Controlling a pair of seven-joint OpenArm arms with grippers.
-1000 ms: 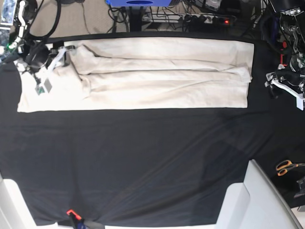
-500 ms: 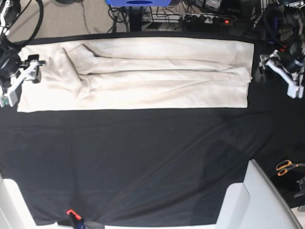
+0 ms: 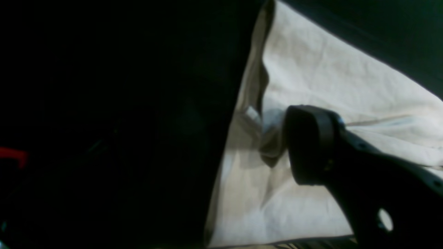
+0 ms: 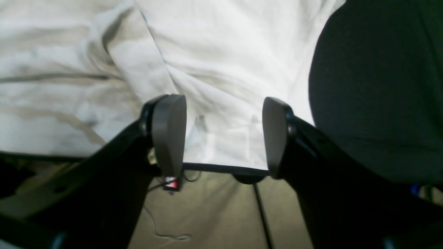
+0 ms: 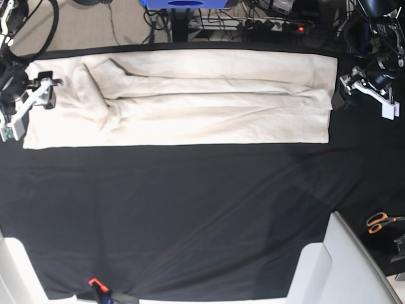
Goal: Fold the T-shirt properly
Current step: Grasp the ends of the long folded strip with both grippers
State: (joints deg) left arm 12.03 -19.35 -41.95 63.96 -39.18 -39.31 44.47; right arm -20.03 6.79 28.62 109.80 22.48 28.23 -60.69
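The cream T-shirt [image 5: 209,101] lies folded into a long band across the far part of the black table cloth [image 5: 190,215]. My right gripper [image 5: 30,106] hovers at the shirt's left end, open; in the right wrist view its fingers [image 4: 169,135] stand wide apart over the shirt's hem [image 4: 225,114] with nothing between them. My left gripper [image 5: 355,92] sits just off the shirt's right edge and looks open. In the left wrist view one dark finger [image 3: 311,145] rests by a small crumpled fold of the T-shirt [image 3: 311,79]; the other finger is lost in the dark.
Orange-handled scissors [image 5: 380,221] lie at the right edge. White blocks stand at the front right [image 5: 345,266] and front left [image 5: 9,272]. A red clip [image 5: 95,282] holds the cloth's front edge. Cables and a power strip [image 5: 272,24] run behind the table.
My right gripper has pulled back off the shirt's left end and left it lying flat. My left gripper has come down toward the shirt's right edge and spread its fingers.
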